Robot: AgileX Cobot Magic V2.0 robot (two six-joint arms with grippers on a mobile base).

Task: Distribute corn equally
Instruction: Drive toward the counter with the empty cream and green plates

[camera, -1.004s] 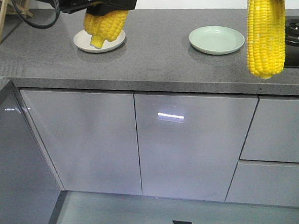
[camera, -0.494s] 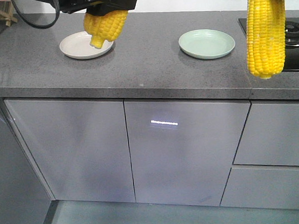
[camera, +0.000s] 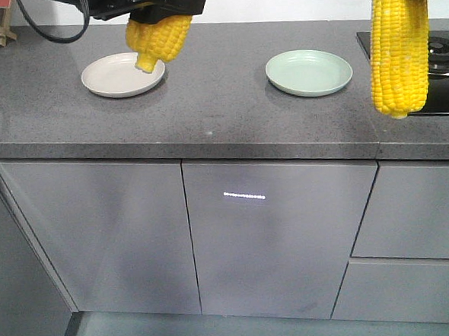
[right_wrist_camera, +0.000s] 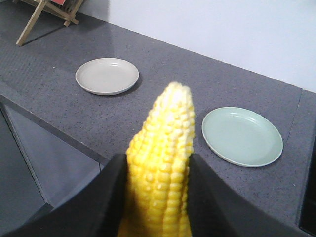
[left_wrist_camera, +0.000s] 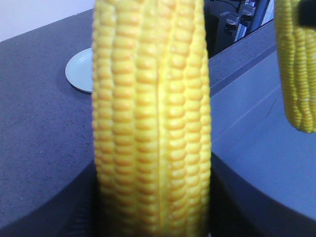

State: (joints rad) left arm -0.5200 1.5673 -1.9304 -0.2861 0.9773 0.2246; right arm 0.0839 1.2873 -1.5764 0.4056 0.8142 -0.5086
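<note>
My left pincer (camera: pixel 158 16) is clamped on the thick end of one corn cob (camera: pixel 158 41), which hangs tip-down. In the front view the cob overlaps the right rim of the white plate (camera: pixel 108 77), though from this angle I can't tell whether it is truly above the plate. The right pincer (right_wrist_camera: pixel 158 202) grips a second cob (right_wrist_camera: pixel 163 148), with its dark fingers (right_wrist_camera: pixel 111 197) pressed on both sides. That cob hangs near the hob (camera: pixel 446 44), right of the green plate (camera: pixel 309 73). Both plates sit well apart on the grey worktop (camera: pixel 221 107).
</note>
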